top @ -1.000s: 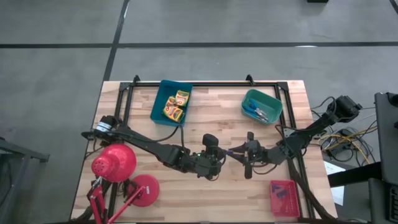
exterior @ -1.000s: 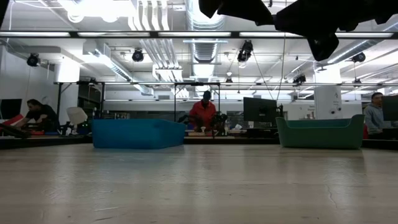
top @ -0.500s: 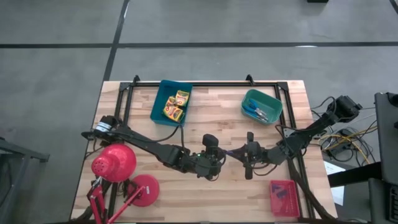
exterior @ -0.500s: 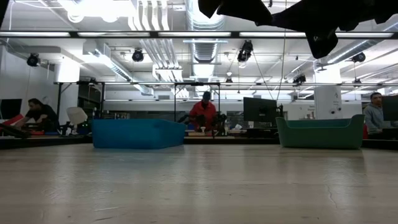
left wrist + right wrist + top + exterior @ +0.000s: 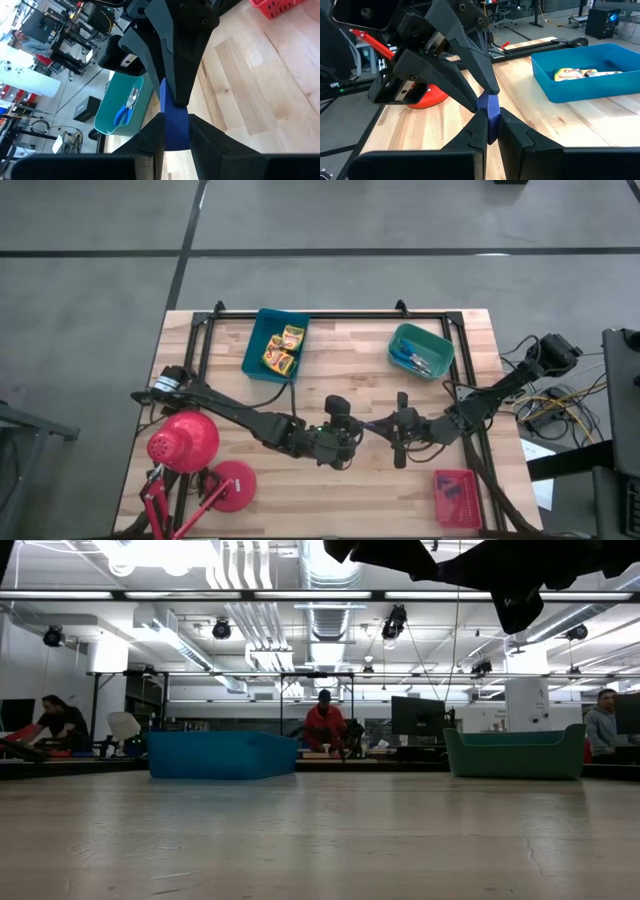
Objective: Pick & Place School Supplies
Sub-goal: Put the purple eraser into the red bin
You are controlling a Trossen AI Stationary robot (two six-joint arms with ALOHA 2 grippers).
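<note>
Above the pale plank table (image 5: 350, 480), the left gripper (image 5: 175, 131) and right gripper (image 5: 490, 122) both clench one small, flat purple stick (image 5: 492, 112); overhead it is barely visible.

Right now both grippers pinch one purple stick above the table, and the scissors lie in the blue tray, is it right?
Not quite: the scissors lie in the teal tray, as the high view shows. Both the left gripper and the right gripper do pinch one purple stick.

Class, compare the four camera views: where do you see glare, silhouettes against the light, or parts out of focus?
Low view: ceiling lights glare white, and the arms overhead are black silhouettes. Left wrist view: the near fingers are soft, the teal tray sharper. Right wrist view: the purple stick is crisp, the room behind blurred. High view: even light, no glare.
</note>
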